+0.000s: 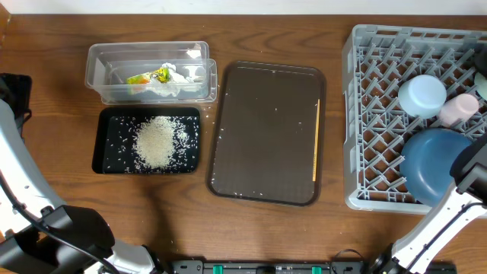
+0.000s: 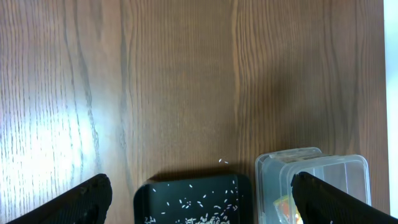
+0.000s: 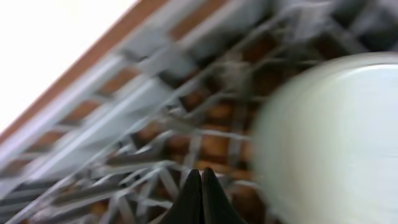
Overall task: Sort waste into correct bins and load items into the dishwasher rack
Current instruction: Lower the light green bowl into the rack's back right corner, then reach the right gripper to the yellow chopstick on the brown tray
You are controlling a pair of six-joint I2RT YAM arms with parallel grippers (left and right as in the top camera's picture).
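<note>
The grey dishwasher rack [image 1: 380,114] stands at the right and holds a pale blue bowl [image 1: 422,95], a pink cup [image 1: 459,109] and the dark-blue plate [image 1: 434,164]. The rice heap [image 1: 156,142] lies in the black tray [image 1: 106,141]. The crumpled wrapper [image 1: 156,78] lies in the clear tub [image 1: 103,65]. The thin wooden stick [image 1: 316,141] lies on the brown tray's right side. My left gripper [image 2: 200,182] is open and empty, above the black tray [image 2: 193,202] and tub [image 2: 311,171]. My right gripper [image 3: 201,173] is shut and empty over the rack lattice [image 3: 143,93], beside a blurred pale bowl [image 3: 329,137].
The large brown serving tray [image 1: 266,129] lies between the bins and the rack, with a few stray rice grains on it. A few grains lie on the table by the black tray [image 2: 222,162]. My right arm [image 1: 449,217] reaches in from the lower right.
</note>
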